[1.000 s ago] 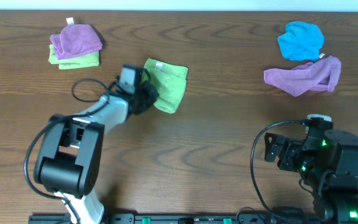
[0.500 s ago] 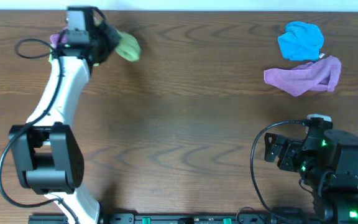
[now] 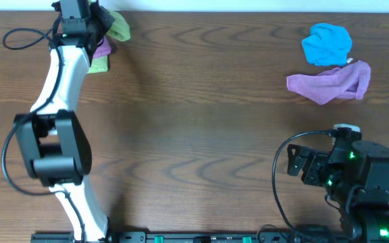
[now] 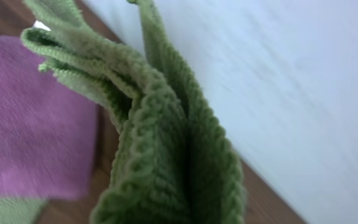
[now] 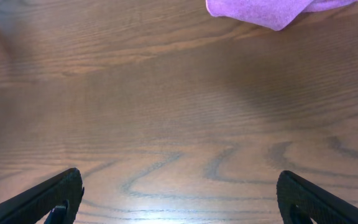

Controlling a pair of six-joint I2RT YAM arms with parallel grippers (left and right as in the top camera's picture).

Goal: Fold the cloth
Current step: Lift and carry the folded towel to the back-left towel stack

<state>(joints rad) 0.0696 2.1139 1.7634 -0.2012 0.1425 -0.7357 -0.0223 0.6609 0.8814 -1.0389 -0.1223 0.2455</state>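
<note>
The lime-green cloth (image 3: 118, 25) is bunched up and held at the far left back edge of the table, over a stack of a purple cloth (image 3: 102, 47) on a green one (image 3: 97, 65). My left gripper (image 3: 94, 24) is shut on the cloth; in the left wrist view the folded cloth (image 4: 160, 137) fills the middle of the frame and hides the fingers. The purple cloth (image 4: 30, 118) lies below it. My right gripper (image 5: 179, 199) is open and empty above bare table at the front right.
A bright blue cloth (image 3: 327, 44) and a purple cloth (image 3: 331, 82) lie at the back right; the purple one shows in the right wrist view (image 5: 272, 11). A white wall (image 4: 278, 74) runs behind the table's back edge.
My left arm has carried the green cloth from the left middle of the table to the back left corner, above the purple-and-green stack. The right arm has not moved.
</note>
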